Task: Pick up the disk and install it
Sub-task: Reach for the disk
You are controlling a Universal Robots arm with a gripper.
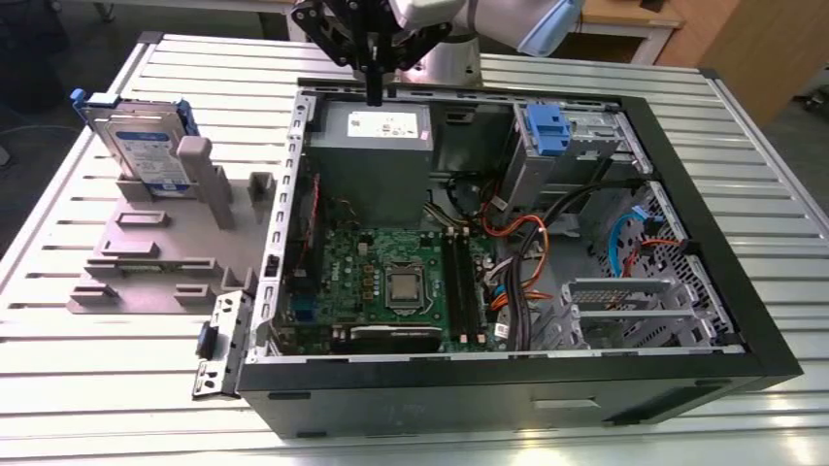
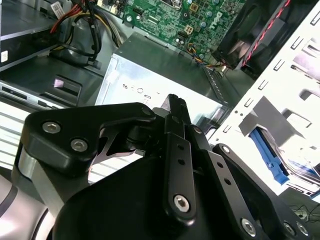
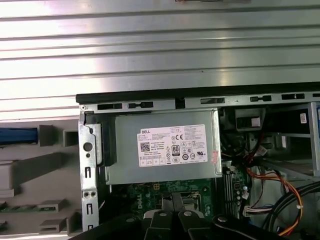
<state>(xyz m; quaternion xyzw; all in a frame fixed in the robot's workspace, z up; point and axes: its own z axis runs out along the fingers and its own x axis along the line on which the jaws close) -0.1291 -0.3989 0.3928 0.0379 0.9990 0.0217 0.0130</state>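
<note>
Disk (image 1: 140, 146) parked upright in rack (image 1: 155, 243) at ten o'clock of case (image 1: 706, 233); judged rigid, weighty, shock-fragile, best pinched by carrier (image 1: 81, 99) edges. Claw (image 1: 376, 95) closed, empty, at twelve o'clock.

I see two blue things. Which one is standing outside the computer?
The disk, upright in the grey holder beside the computer case. The other blue piece sits inside the case, in a metal bay.
</note>
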